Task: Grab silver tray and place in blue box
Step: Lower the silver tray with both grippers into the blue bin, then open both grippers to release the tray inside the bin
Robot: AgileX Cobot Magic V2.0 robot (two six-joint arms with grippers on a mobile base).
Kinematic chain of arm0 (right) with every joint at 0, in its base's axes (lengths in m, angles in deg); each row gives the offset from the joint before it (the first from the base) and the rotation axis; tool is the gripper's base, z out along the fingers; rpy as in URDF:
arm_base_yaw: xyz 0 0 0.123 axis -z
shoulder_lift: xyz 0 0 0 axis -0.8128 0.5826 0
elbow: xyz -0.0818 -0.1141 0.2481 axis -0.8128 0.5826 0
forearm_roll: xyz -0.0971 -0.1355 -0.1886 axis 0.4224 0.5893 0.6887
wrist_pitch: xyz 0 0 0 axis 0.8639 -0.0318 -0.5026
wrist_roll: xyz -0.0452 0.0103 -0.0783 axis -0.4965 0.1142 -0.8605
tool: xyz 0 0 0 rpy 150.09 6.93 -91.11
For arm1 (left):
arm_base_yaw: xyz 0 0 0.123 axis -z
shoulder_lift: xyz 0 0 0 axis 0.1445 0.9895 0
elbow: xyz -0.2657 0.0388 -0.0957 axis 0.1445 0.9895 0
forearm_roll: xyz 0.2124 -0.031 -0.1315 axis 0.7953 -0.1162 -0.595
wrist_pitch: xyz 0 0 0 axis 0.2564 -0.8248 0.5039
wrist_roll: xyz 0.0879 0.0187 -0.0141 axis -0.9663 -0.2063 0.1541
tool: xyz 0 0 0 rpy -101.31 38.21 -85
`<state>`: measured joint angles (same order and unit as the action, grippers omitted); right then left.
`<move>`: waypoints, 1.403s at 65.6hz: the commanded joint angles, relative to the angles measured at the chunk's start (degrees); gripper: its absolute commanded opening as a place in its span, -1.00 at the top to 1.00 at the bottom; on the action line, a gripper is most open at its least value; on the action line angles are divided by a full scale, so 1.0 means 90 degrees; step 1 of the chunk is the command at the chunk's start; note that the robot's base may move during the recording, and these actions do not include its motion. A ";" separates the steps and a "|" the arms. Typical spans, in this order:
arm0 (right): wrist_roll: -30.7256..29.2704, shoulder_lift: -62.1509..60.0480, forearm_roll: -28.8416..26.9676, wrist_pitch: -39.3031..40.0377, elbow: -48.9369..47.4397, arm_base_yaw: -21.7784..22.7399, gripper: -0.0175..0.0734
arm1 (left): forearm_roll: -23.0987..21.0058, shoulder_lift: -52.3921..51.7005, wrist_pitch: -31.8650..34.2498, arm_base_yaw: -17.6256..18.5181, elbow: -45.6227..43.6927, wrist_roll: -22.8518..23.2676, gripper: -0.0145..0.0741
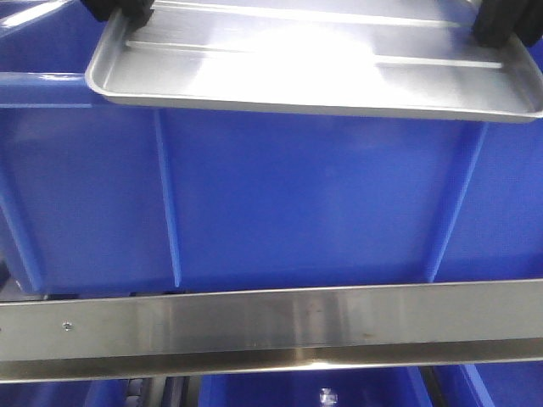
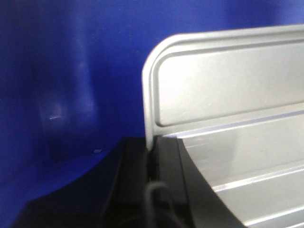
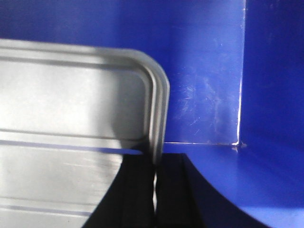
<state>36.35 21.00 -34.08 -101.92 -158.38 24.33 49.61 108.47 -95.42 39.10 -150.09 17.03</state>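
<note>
Nearest to me in the front view is a steel rail [image 1: 271,326] running straight across. Behind it stands the ribbed near wall of the box [image 1: 297,203].

Above that wall is the tray [image 1: 314,72], held roughly level with its near rim overhanging the top of the wall. It is carried at both ends. The left claw [image 1: 119,10] is pinched on the left end rim, and its wrist view shows the dark fingers [image 2: 166,180] closed tight on the thin metal edge with no gap. The right claw [image 1: 507,24] does the same at the other end, its fingers [image 3: 137,194] clamped either side of the rim near the rounded corner.

As I read it, the grab is done and the carry is nearly done. Both wrist views show blue inner wall beyond the tray's corners, so the tray sits over or just inside the mouth of the box. What's left is to lower it to the floor and let go with both claws.

The tray itself is empty: just its two ridges and some glare. The right wrist view shows a bare patch of the box's floor at a far corner. The tray hides the rest of the floor, so I can't say whether anything lies there.
</note>
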 commanded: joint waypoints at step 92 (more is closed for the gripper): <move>-0.0610 0.3011 0.0655 0.1659 -0.1908 0.0877 -0.12 | 0.0856 0.2772 0.2376 -0.1095 -0.1419 -0.0177 0.48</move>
<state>32.03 51.14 -28.98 -90.87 -173.19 32.28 57.24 136.66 -78.48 28.84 -160.31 16.13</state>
